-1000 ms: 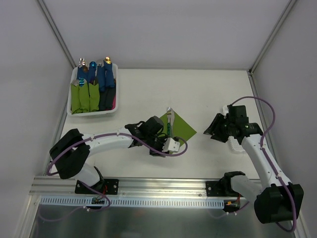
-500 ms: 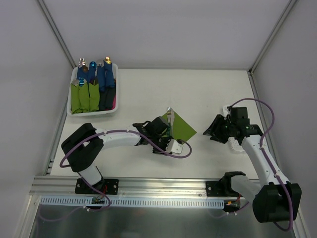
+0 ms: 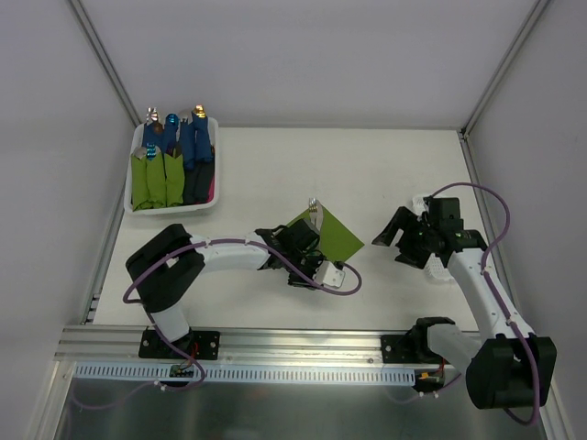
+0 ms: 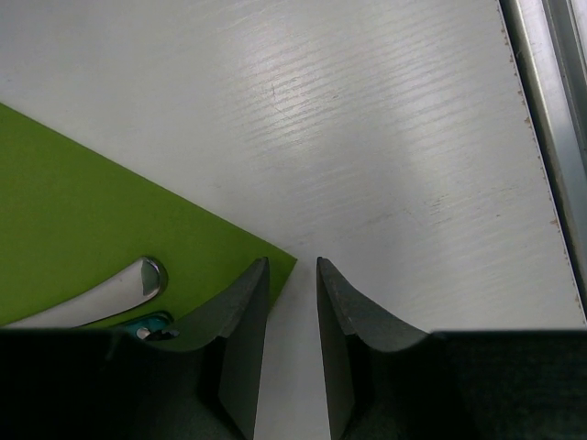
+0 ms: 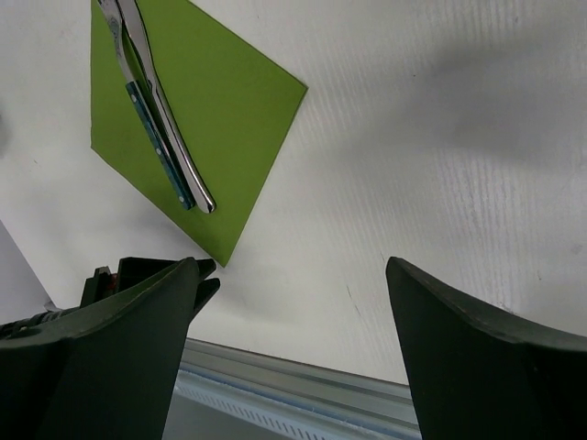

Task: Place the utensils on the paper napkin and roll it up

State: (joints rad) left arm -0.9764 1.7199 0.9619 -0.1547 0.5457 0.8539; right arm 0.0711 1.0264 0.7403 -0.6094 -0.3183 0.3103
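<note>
The thin, matte lime-green paper napkin [image 5: 197,110] lies flat like a diamond in the middle of the faintly ribbed white table [image 3: 275,174]. The slim, steel-headed utensils, one teal-handled, one all steel, rest along its left side. The left gripper [image 4: 292,266], its jaws only a narrow slit apart, touches the napkin's near corner. To the right, the right gripper [image 5: 295,266] gapes wide and holds nothing.

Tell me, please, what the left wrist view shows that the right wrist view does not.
Only the left wrist view shows the left gripper up close, jaws narrowly apart at a corner of the paper napkin. Only the right wrist view shows the right gripper, jaws wide, and the utensils along their handles. Both show the green napkin on the white table with utensil ends on it.
</note>
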